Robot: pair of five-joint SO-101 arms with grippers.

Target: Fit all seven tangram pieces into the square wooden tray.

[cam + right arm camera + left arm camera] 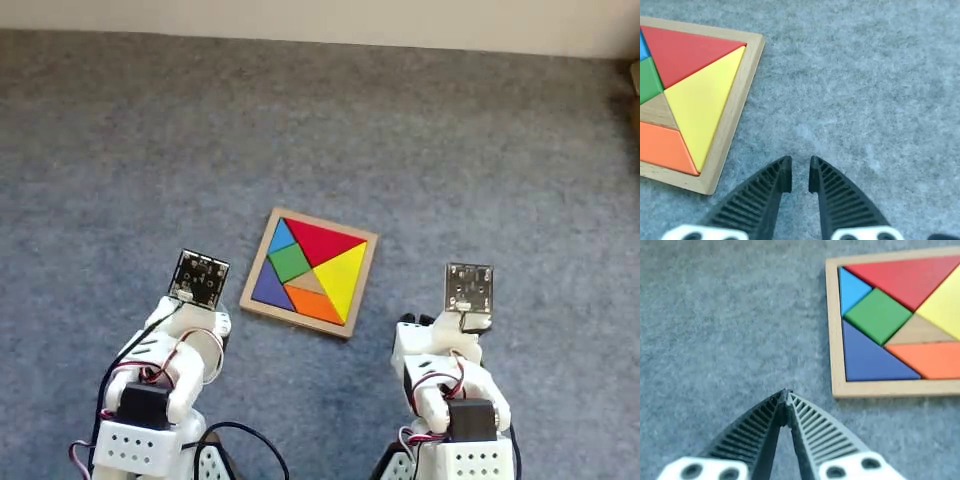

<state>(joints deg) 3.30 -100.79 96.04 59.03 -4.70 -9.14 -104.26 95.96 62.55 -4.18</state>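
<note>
Square wooden tray (880, 388) lies between and just ahead of both arms, six coloured tangram pieces (905, 277) seated; its tan centre triangle (917, 331) may be piece or gap. Both empty, the left end effector (786, 396) is pressed together, the right end effector (800, 172) narrowly parted. Judged closing step: confirm that centre.

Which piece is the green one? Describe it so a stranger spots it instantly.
In the middle of the grey carpet lies the square wooden tray. Inside sits the green piece, between the light blue triangle and the dark blue triangle. It is the only square; its neighbours are triangles.
</note>
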